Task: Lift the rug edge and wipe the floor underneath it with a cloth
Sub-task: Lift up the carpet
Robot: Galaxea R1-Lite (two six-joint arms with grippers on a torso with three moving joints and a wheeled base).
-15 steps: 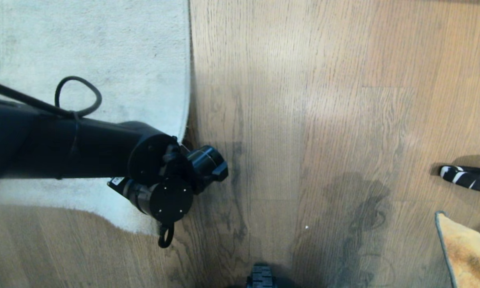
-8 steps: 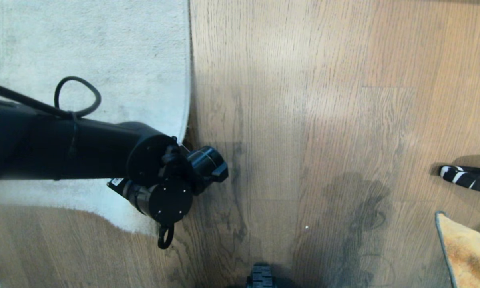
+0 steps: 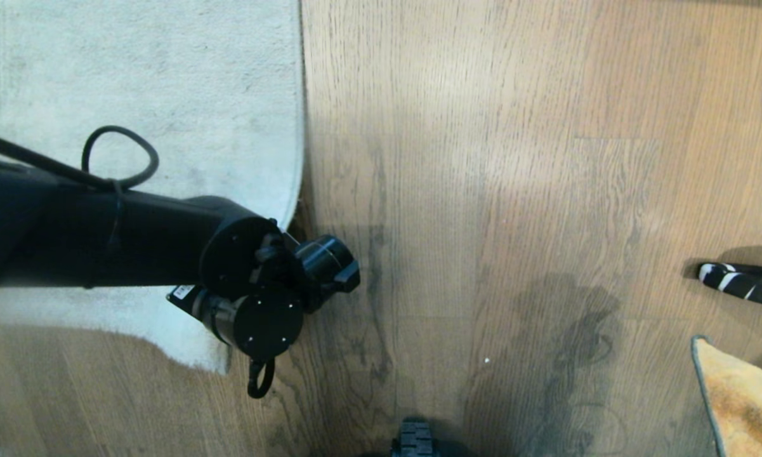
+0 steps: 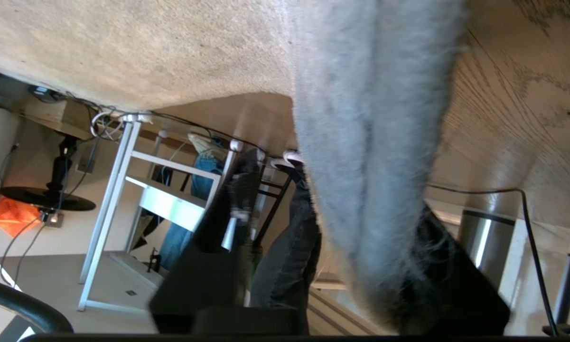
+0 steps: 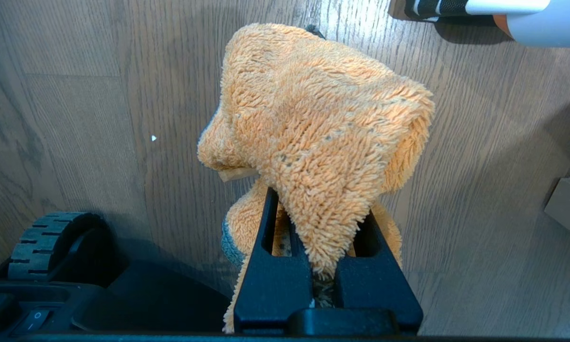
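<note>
Here the left pincer (image 4: 360, 294) is seen from its wrist view with the rug edge (image 4: 370, 156) running between its two dark fingers (image 4: 204, 280), the pale grey pile filling the gap; whether the fingers are pressing the rug or merely straddling it cannot be told. In the head view the left arm (image 3: 101, 241) reaches in from the left across the rug, its wrist sitting right at the rug's near right corner, where the straight border meets the brown wood-grain floor (image 3: 514, 190). The corner of the rug just beside the wrist looks slightly raised off the planks. The right pincer (image 5: 325, 285) is clamped together on the fuzzy orange cloth (image 5: 318, 123), which bunches up above its black fingers and hangs over the floor; in the head view a corner of that cloth, with its grey-blue border, shows at the lower right edge. Near it, farther back, lies a black-and-white striped object (image 3: 742, 282). A ribbed black wheel (image 5: 52, 237) of the base shows beside the right pincer.
</note>
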